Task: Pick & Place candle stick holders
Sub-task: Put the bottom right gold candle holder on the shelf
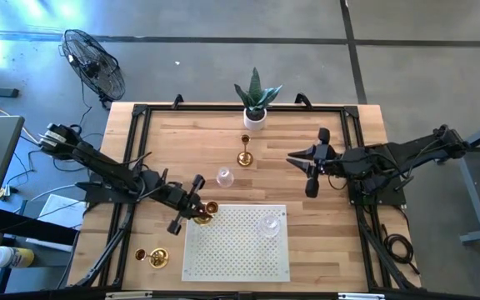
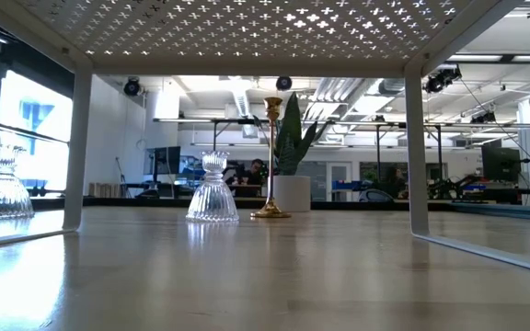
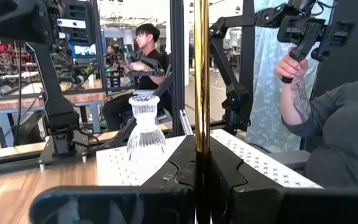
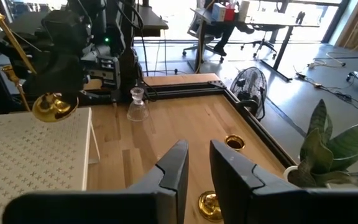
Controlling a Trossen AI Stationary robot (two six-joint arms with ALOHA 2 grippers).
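Clamped on the thin stem of a gold holder (image 1: 206, 211), the left gripper (image 1: 192, 202) hangs at the far-left corner of the white perforated mat (image 1: 223, 250). In the left wrist view the bright brass stem (image 3: 201, 81) rises straight up out of the closed dark fingers (image 3: 225, 171). The right wrist view shows this holder tilted, its round flared base (image 4: 53, 106) off the surface, just beside the mat's edge.

On the mat stands one clear glass holder (image 1: 269, 223), near its right edge toward the far side. It is upright. The mat is a raised shelf on white legs, as the low view shows from underneath.

A second glass holder (image 1: 223, 177) stands on the bare wood of the table (image 1: 332, 242), between the mat and the far edge. Just beyond it is another gold holder (image 1: 245, 155), upright, close to the white pot (image 1: 255, 119) that holds a green spiky plant (image 1: 257, 90). The pot sits at the table's far edge, in the middle.

A third gold holder (image 1: 157, 257) stands upright on the wood near the left front corner, apart from the mat.

The right gripper (image 1: 310, 166) hangs over the right half of the table, well apart from the mat, holding nothing; its fingers (image 4: 174, 168) stand a little apart with only a narrow gap between them.

A floor fan (image 1: 97, 62) stands beyond the table's left corner. A person's hand (image 3: 289, 62) shows in the room behind.
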